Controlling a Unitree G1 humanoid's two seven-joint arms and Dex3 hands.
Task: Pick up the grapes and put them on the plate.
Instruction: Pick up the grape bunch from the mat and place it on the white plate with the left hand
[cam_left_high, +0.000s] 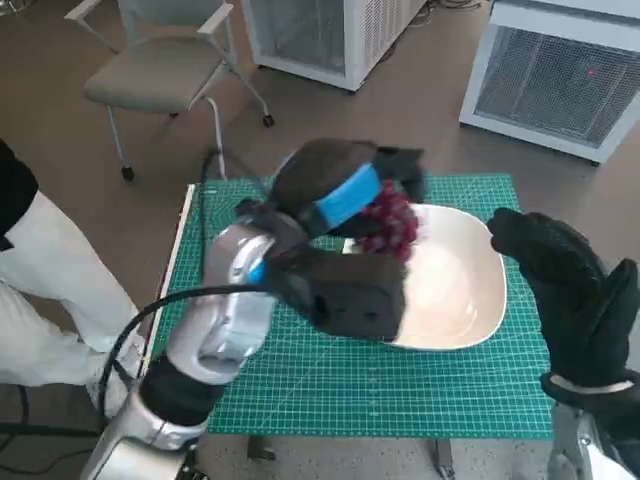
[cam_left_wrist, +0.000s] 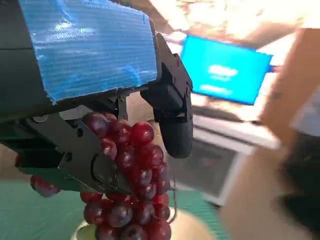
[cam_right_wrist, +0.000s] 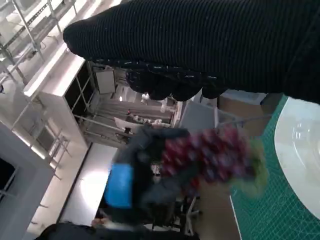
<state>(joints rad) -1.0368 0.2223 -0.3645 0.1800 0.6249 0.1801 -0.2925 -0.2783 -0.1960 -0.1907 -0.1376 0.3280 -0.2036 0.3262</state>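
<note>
My left hand (cam_left_high: 335, 190) grips a bunch of dark red grapes (cam_left_high: 388, 224) and holds it in the air over the left rim of the cream plate (cam_left_high: 470, 300). In the left wrist view the grapes (cam_left_wrist: 131, 185) hang from under the blue-taped hand (cam_left_wrist: 90, 55), with the black fingers (cam_left_wrist: 175, 125) around them. The right wrist view shows the same grapes (cam_right_wrist: 210, 152) and left hand (cam_right_wrist: 130, 185), blurred, beside the plate (cam_right_wrist: 300, 145). My gloved right hand (cam_left_high: 575, 290) hovers by the plate's right edge, holding nothing, fingers apart.
The plate lies on a green cutting mat (cam_left_high: 330, 390) that covers the small table. A grey chair (cam_left_high: 160, 75) and white cabinets (cam_left_high: 560, 70) stand on the floor beyond. A person's white-clad legs (cam_left_high: 40, 290) are at the left.
</note>
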